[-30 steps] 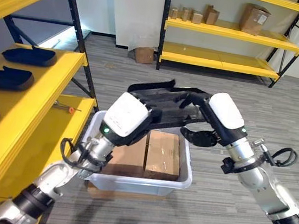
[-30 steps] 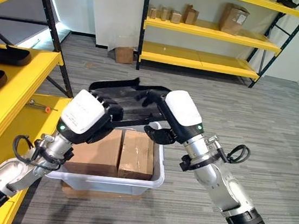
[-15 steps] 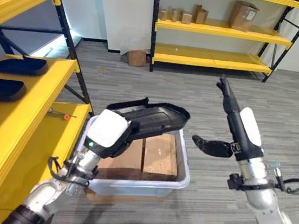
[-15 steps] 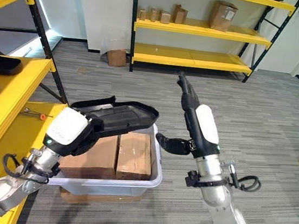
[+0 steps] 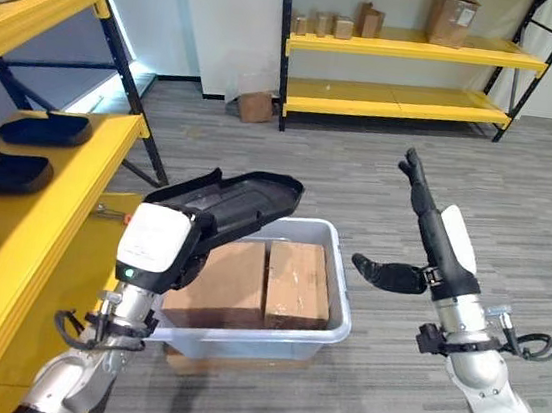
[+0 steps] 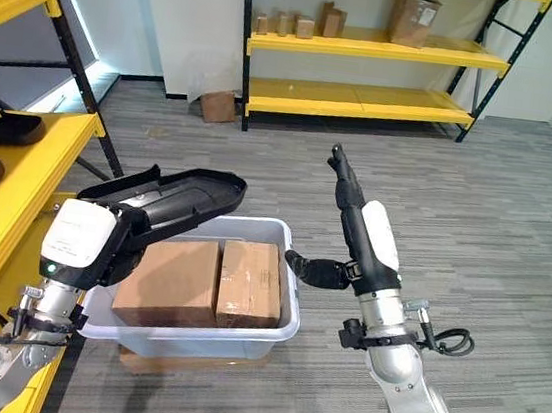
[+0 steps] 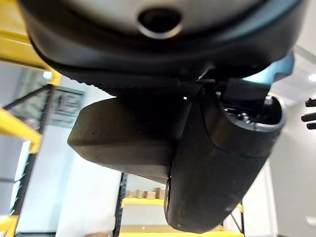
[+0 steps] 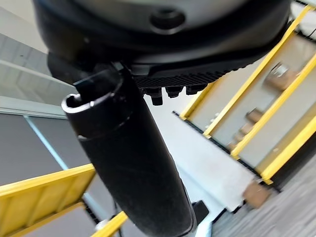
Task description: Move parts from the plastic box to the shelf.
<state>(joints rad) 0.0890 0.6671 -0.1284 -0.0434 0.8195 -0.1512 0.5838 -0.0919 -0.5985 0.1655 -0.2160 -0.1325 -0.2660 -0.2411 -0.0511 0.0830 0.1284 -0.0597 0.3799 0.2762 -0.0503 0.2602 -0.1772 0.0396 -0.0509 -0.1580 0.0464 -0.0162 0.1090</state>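
My left hand point(image 5: 182, 245) is shut on one end of a long black moulded part point(image 5: 233, 194), held tilted in the air above the box's left side; in the left wrist view the part point(image 7: 123, 133) lies against the thumb point(image 7: 217, 168). The white plastic box point(image 5: 340, 308) stands on the floor and holds two cardboard boxes point(image 5: 297, 284). My right hand point(image 5: 428, 215) is open to the right of the box, its fingers straight and pointing up, holding nothing. The yellow shelf point(image 5: 71, 169) stands at the left with three black parts point(image 5: 44, 128) on it.
A small orange-handled tool point(image 5: 110, 212) lies on the lower shelf board near the box. A second yellow rack point(image 5: 416, 47) with cardboard boxes stands at the far wall, and a small carton point(image 5: 256, 106) sits on the floor beside it. Grey floor lies open to the right.
My right hand has let go of the black part and drawn off to the right, fingers straight. The left hand alone now carries the part, moved left towards the shelf.
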